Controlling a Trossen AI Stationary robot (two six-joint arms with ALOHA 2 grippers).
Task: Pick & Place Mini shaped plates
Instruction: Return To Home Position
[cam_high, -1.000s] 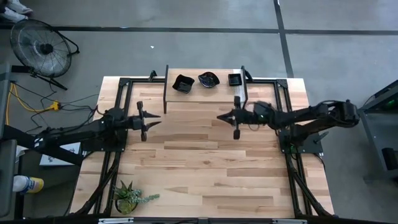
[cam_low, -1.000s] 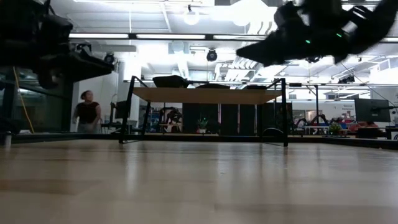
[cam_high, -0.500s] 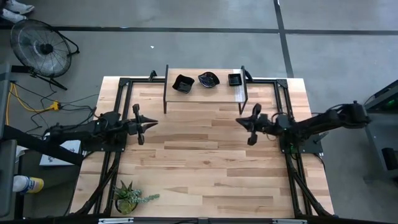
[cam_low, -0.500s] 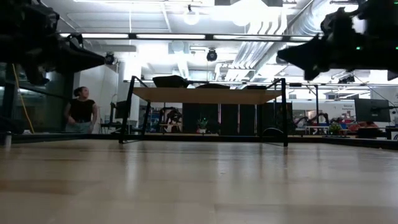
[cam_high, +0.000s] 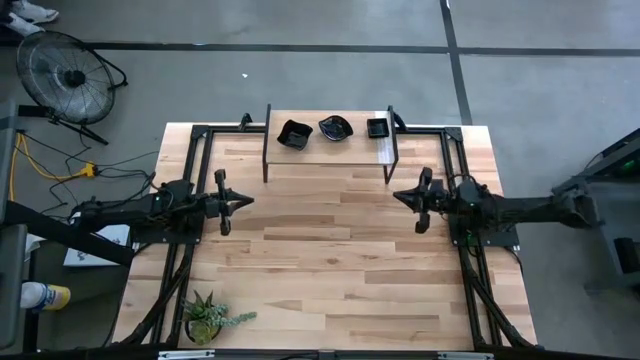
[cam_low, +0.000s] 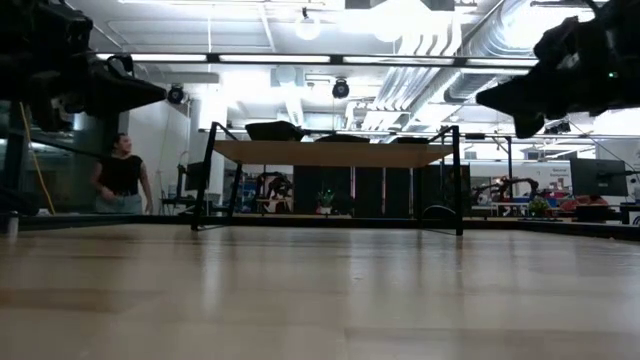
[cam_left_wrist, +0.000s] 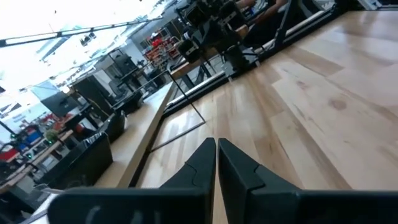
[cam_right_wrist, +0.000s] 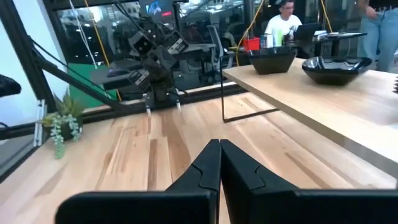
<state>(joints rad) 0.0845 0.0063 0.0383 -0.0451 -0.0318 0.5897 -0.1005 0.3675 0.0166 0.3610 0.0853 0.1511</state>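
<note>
High view: the glossy black mini shaped plates (cam_high: 335, 129) sit in three small piles on the raised wooden shelf (cam_high: 330, 151) at the upper centre of the frame, and none shows on the pale wooden worktop (cam_high: 330, 260) below. The left pincer (cam_high: 245, 200), at centre left, and the right pincer (cam_high: 400, 196), at centre right, both hover above the worktop pointing toward each other, fingers pressed together with nothing between them. The placing looks finished, so the risk now lies in parking the arms. The right pincer hangs near the shelf's thin black metal leg (cam_high: 392, 165); a wide swing could knock the frame, and glossy dishes stacked loosely would probably slide or topple. The green potted plant (cam_high: 205, 318) at the lower left is well apart from both arms.
</note>
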